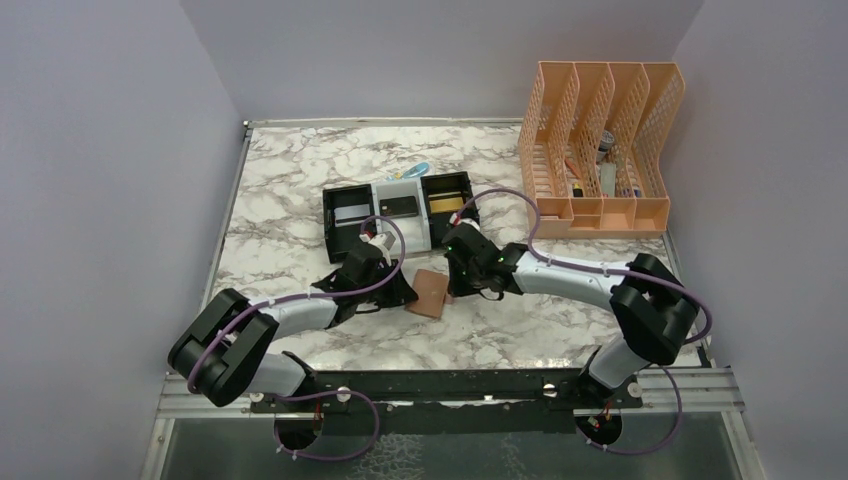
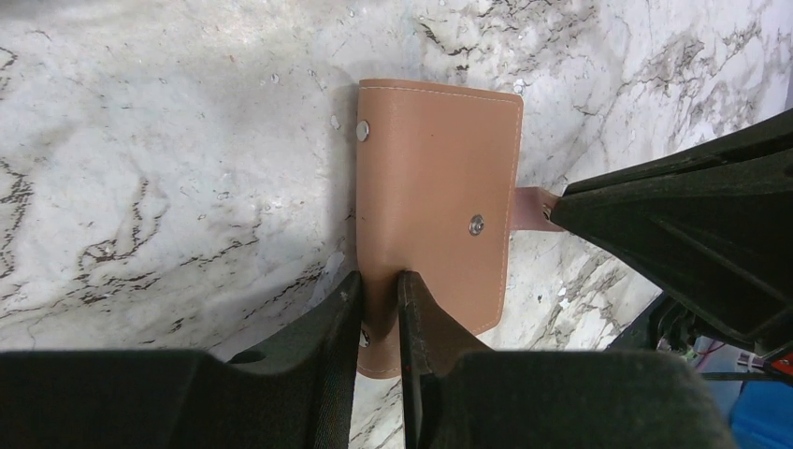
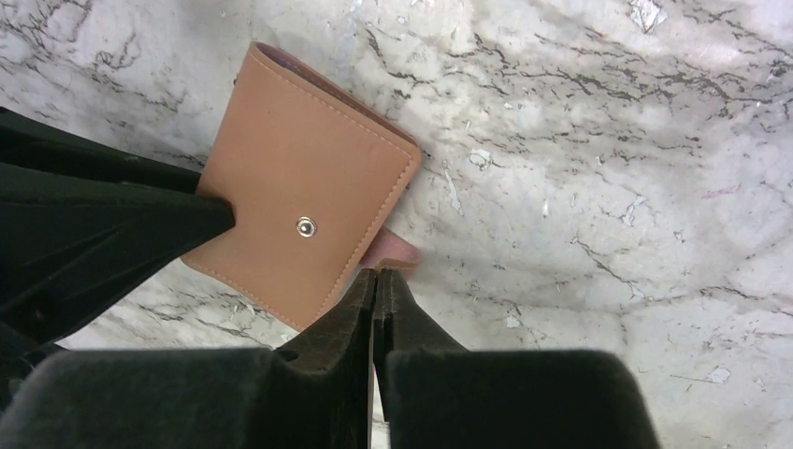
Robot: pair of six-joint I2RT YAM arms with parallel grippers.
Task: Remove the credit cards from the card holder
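A closed tan leather card holder (image 1: 432,292) lies on the marbled bench (image 1: 290,190), between two robot arms. Only the overhead view shows the black-and-white three-compartment tray (image 1: 398,215) just behind it and the orange file rack (image 1: 600,140) at the far right. The left wrist view shows the left hand (image 2: 381,285) narrowly pinching the holder's near edge, with two metal snaps on the cover. The right wrist view shows the right hand (image 3: 376,281) clamped tight on its small snap tab (image 3: 397,251).

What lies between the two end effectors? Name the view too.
The card holder, closed, with the left end effector and right end effector at opposite edges; the top view shows it.
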